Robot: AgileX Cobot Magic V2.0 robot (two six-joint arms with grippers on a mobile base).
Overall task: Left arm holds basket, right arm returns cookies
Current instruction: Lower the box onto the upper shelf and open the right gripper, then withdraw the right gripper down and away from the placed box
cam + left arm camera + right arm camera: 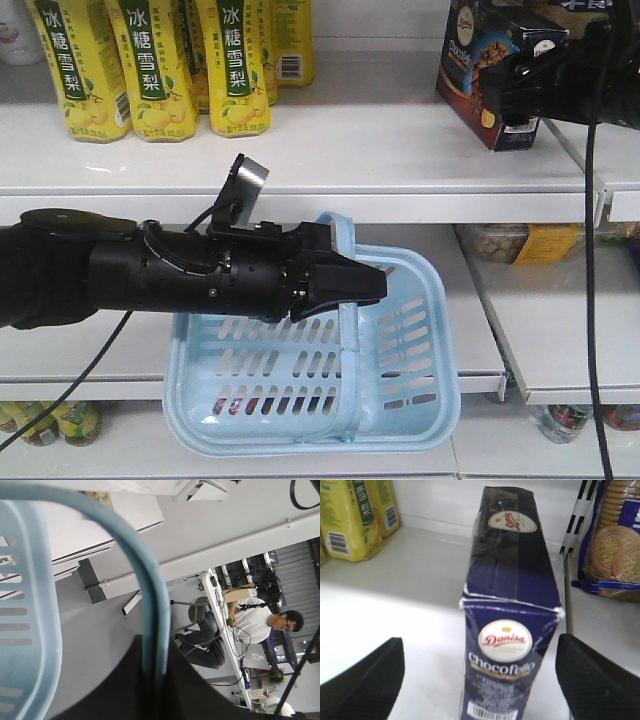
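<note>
Cookies (511, 610) stand on the white shelf (410, 595), fingers (365, 682) apart

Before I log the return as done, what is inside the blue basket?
Through the basket slots, only something red-and-dark low behind its wall, unidentifiable. The left gripper covers part of the interior. The cookies are on the shelf.

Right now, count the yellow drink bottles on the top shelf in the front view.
4 show: three yellow bottles in a front row at the shelf's left, a fourth behind to their right. More may be hidden behind them.
</note>
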